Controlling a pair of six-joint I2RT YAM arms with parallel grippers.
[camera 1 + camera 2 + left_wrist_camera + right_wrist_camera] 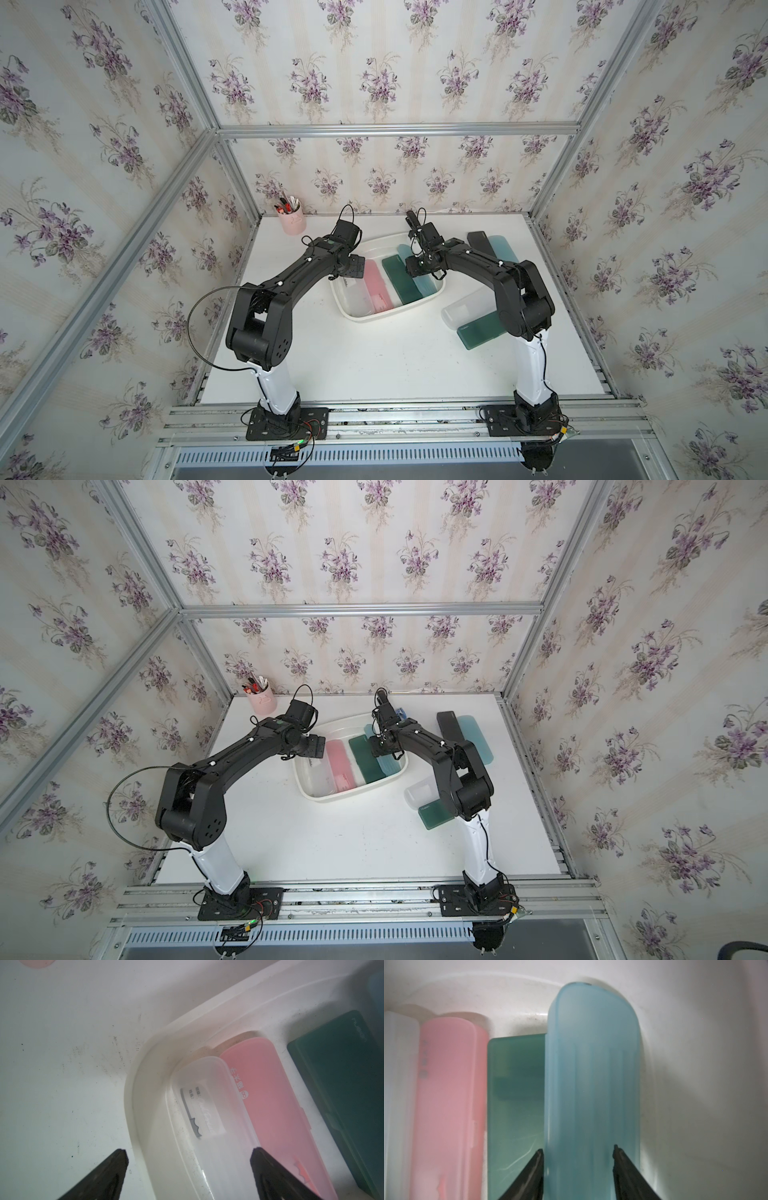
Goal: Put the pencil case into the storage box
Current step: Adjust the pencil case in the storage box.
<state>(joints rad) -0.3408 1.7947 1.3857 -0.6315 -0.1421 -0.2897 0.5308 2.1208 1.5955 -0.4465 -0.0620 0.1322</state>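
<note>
My left gripper [189, 1152]: stood wide over the storage box [135, 1093] rim, holding nothing.
My right gripper [577, 1150]: half-spread at the blue pencil case [591, 1064]; I could not tell whether it gripped.
Blue pencil case: lay inside the box, against the green case [517, 1095].

You look into a booth whose walls [374, 83] carry pale striped wallpaper with purple flower sprigs, at the back and on both sides. Silver frame bars [395, 131] run up the corners and across the back wall. Your table [374, 361] is white and flat; the left wrist view shows small dark scuffs on it. Along its near edge lies a metal rail [395, 415], with a slotted grille [374, 456] below. The light is soft and even.
</note>
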